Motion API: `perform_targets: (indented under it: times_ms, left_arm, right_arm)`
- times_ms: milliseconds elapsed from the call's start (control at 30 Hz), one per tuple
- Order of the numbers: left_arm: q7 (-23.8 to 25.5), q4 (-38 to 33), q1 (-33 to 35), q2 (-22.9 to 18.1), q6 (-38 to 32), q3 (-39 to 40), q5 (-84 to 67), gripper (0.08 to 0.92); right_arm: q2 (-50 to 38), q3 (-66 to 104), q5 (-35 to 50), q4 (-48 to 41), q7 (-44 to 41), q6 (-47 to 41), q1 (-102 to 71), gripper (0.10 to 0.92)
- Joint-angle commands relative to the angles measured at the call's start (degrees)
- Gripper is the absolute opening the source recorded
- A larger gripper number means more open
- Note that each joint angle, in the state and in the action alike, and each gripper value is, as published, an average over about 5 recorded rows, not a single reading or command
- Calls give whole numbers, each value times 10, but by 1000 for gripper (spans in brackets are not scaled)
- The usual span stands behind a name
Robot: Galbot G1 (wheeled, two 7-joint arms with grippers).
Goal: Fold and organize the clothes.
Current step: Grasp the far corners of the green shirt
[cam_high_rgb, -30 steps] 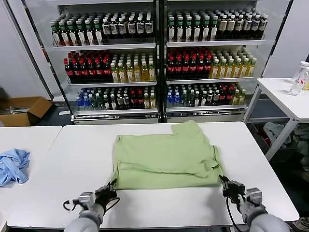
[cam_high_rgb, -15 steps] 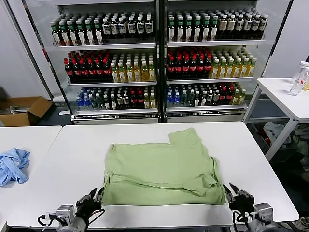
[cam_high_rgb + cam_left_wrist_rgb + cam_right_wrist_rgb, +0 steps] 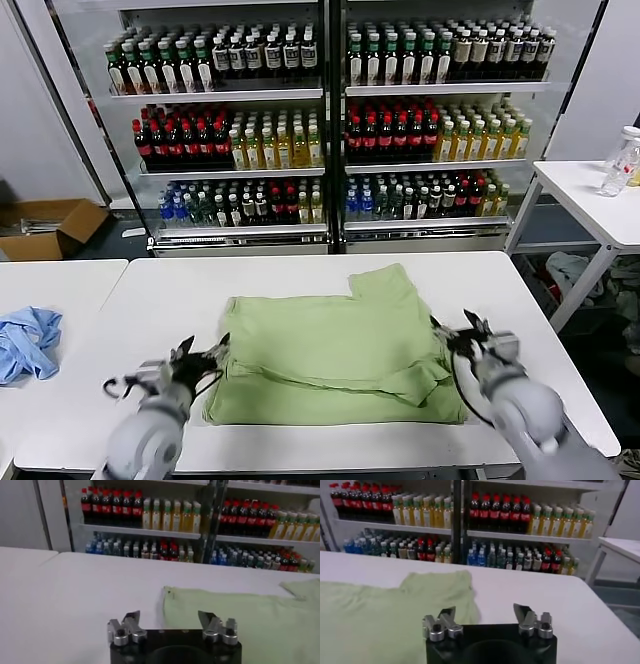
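Light green soft-fabric short-sleeved shirt (image 3: pixel 335 350), lying flat near the middle of the white rectangular table (image 3: pixel 300 275), plain green side up; no print or buttoned collar is visible; its near part is doubled over into a thicker band with a creased ridge running across it, and one sleeve (image 3: pixel 385 280) projects from the far edge toward the shelves; the garment appears partly folded, so further folds are judged to remain. Left gripper (image 3: pixel 200 362), just beside the shirt's left edge, fingers spread and holding nothing; right gripper (image 3: pixel 462 335), at the shirt's right edge, fingers likewise spread and empty; the two flank the shirt at opposite sides, a placement judged suited to taking both edges at once for a symmetric fold. In the left wrist view the left gripper (image 3: pixel 171 621) faces a corner of the cloth; in the right wrist view the right gripper (image 3: pixel 485 617) hangs over the shirt's edge. Beyond the shirt: crumpled blue cloth (image 3: pixel 25 342) on the adjoining table, well apart; glass-fronted drinks cooler (image 3: pixel 320 120) behind.
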Motion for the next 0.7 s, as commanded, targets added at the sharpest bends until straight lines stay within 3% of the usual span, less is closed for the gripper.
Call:
perform_targets:
  times_ms: [33,533,700]
  left_arm:
    - [0,219,-226,-16,7,111,4,817]
    - [12,265,-230,-24,19,132,9,818]
    - [18,256,-218,-17,19,129,5,732]
  right_arm:
    - [74,-126,8,-262,-3,-11,250,821]
    - [144,-119,-6,-394,-33,-14,266,822]
    - [149,-123,19,-397,-38,-13,257,732]
